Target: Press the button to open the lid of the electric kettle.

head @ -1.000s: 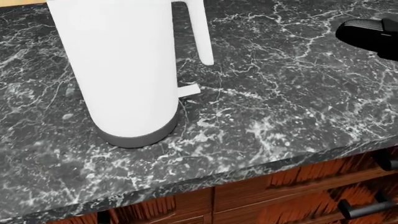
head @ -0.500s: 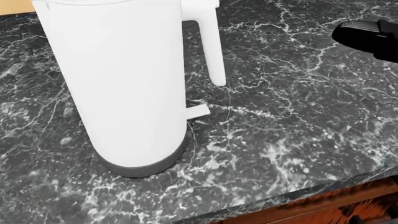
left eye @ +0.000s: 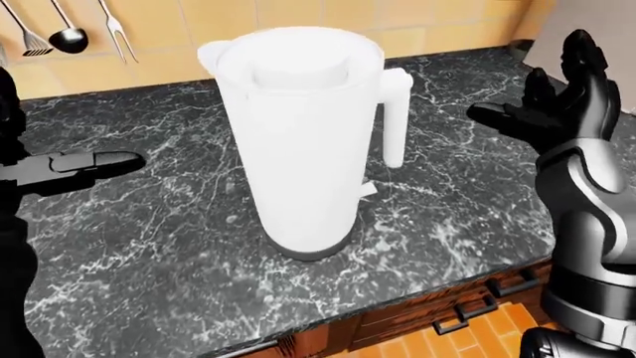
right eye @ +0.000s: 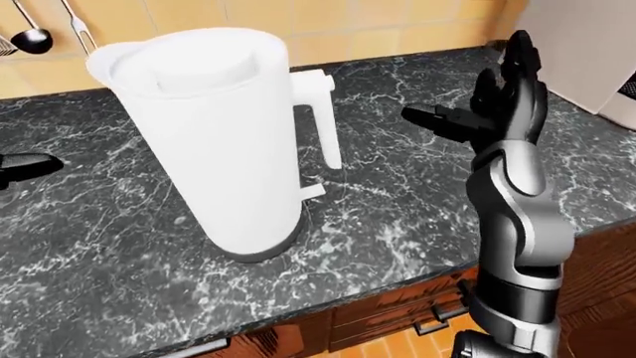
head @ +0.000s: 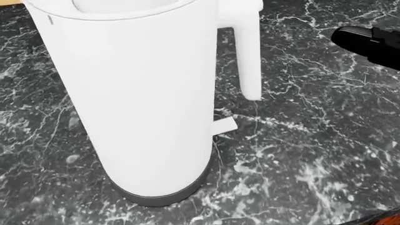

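Note:
A tall white electric kettle [left eye: 298, 142] stands on a dark grey base on the black marble counter [left eye: 149, 253]. Its round lid [left eye: 296, 60] lies flat and shut, and its handle [left eye: 394, 119] points to the view's right. A small white tab [head: 226, 125] sticks out low on the body under the handle. My right hand [right eye: 485, 104] is raised to the right of the handle with fingers spread open, apart from the kettle. My left hand [left eye: 84, 162] hovers over the counter to the kettle's left, fingers stretched out, holding nothing. In the head view only a black fingertip [head: 366, 41] shows.
Kitchen utensils [left eye: 60, 30] hang on the yellow tiled wall at the top left. The counter's near edge runs along the bottom, with wooden drawers and black handles [left eye: 467, 312] below. A white appliance [right eye: 587, 45] stands at the far right.
The whole head view has shifted: the camera has come closer, so the kettle looks larger and sits further right. The right fingertip stays at the view's upper right.

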You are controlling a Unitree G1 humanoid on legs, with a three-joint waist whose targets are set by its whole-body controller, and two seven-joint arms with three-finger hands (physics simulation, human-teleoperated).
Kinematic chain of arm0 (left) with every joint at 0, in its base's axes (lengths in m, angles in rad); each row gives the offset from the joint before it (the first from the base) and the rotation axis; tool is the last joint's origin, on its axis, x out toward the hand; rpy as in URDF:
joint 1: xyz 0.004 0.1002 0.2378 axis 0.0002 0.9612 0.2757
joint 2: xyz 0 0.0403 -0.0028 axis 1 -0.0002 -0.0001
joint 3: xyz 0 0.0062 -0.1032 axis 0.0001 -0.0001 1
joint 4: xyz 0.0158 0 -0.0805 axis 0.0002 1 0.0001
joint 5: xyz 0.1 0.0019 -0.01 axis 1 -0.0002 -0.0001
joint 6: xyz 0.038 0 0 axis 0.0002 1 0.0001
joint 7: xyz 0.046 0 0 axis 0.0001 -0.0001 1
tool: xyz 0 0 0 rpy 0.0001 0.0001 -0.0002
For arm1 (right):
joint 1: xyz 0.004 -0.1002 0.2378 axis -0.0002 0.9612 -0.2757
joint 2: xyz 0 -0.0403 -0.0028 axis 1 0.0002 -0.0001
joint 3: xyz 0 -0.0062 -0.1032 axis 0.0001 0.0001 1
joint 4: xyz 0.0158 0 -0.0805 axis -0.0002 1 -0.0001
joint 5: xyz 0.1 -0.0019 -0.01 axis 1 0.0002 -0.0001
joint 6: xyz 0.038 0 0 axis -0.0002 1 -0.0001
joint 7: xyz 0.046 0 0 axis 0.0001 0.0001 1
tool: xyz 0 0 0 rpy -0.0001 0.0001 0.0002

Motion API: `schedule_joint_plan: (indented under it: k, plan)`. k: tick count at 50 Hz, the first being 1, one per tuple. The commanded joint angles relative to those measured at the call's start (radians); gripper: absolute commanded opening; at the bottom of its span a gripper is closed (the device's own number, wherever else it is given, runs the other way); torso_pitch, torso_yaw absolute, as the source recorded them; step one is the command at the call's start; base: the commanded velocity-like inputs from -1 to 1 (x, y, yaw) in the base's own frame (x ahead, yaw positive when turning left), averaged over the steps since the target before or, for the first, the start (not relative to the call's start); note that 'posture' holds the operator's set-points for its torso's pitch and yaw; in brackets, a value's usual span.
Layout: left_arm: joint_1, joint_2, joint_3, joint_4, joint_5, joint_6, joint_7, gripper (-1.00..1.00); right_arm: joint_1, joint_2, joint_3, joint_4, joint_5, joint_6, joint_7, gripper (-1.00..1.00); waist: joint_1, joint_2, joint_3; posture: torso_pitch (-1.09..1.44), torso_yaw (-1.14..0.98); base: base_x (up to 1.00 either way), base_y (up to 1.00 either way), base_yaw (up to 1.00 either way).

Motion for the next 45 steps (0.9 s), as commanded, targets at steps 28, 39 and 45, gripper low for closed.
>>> schedule_joint_plan:
  k: [28,39,45]
  plan:
    - [-0.046,0.02,0.018,-0.037,0.026,-0.024,-0.005,1.0,-0.095,-0.107,-0.038,0.027,0.104,-0.031,-0.136,1.0,-0.013,0.032,-0.011,0.0,0.0,0.0,0.0,0.48]
    - [-0.033,0.018,0.02,-0.036,0.025,-0.045,0.006,1.0,-0.082,-0.118,-0.035,0.0,0.062,0.033,-0.04,1.0,-0.012,0.005,-0.019,0.0,0.0,0.0,0.0,0.0]
    - [-0.035,0.023,0.033,-0.048,-0.003,-0.026,0.004,1.0,-0.096,-0.117,-0.037,0.011,0.041,0.03,-0.012,1.0,-0.004,0.001,-0.022,0.0,0.0,0.0,0.0,0.0]
